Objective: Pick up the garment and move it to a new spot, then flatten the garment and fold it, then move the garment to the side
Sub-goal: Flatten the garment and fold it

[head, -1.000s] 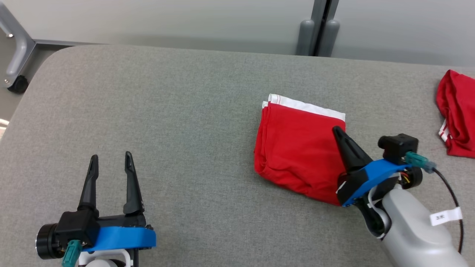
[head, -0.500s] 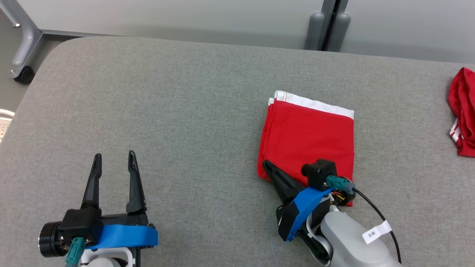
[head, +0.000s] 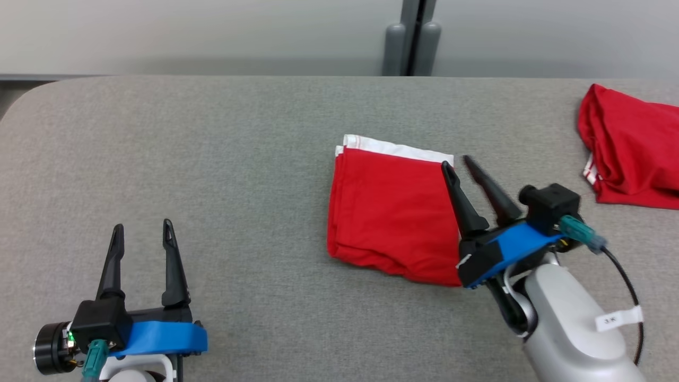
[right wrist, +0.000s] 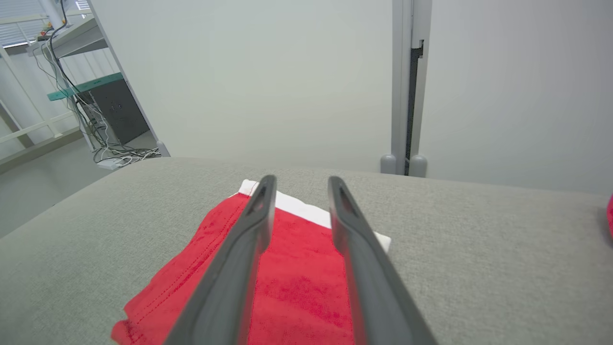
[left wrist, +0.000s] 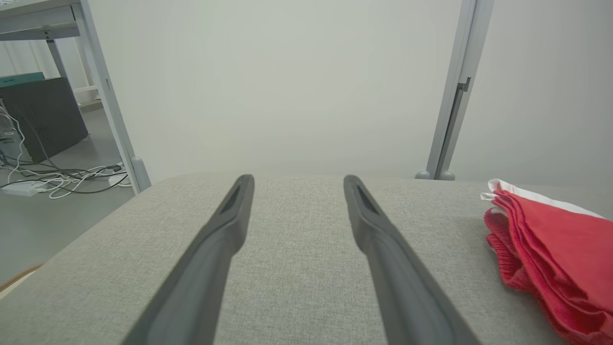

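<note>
My right pincer [head: 456, 162] is a little open over the folded red cloth [head: 390, 212]. My left pincer [head: 142, 225] is wide.

Over the grey worktop [left wrist: 297, 287] the left end effector [left wrist: 297, 181] stands spread and empty; folded red garment [left wrist: 555, 244] lies off to its right.

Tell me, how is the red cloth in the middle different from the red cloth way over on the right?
The folded garment is a flat, neat square; the bunched garment is lumpy and wrinkled. The folded garment shows a long white band on its far edge; the bunched garment just a bit of white. Both are red and lie on the grey table.
</note>
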